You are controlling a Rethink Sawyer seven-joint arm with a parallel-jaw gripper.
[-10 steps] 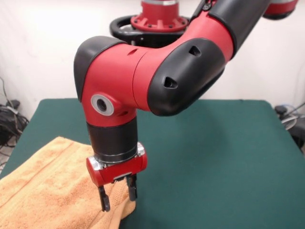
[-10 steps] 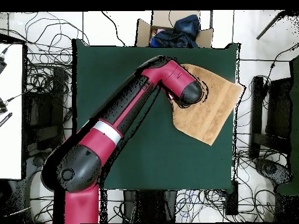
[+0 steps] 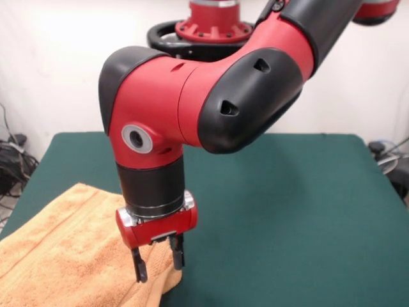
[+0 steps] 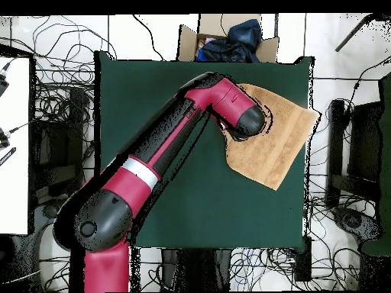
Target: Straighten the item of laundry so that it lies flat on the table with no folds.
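Jaws: the gripper point(image 3: 157, 259) points straight down with its two black fingers point(image 3: 138, 267) spread apart and nothing between them; the tips sit low against the right-hand edge of the towel in the front view, though whether they press the cloth cannot be told.
Gripper body: a red block under a silver ring, hanging from a black wrist sleeve.
Arm: the red and black arm point(image 3: 211, 96) comes down from the top of the front view, bends at a wide black elbow and turns down to the wrist; in the overhead view the arm point(image 4: 153, 164) runs slantwise from the base at lower left up to the towel, and its wrist end hides the gripper there.
Towel: the peach-orange towel point(image 3: 64, 256) lies at the lower left of the front view, running off the picture's bottom and left edges; its right edge near the fingers is rumpled. In the overhead view the towel point(image 4: 275, 145) lies at the upper right corner of the tabletop, set askew, one corner reaching to the right edge.
Tabletop: the dark green tabletop point(image 3: 287, 217) is much larger than the towel.
Surroundings: a cardboard box point(image 4: 226, 40) with dark cloth stands beyond the top edge in the overhead view; cables point(image 4: 53, 114) trail on the floor around.
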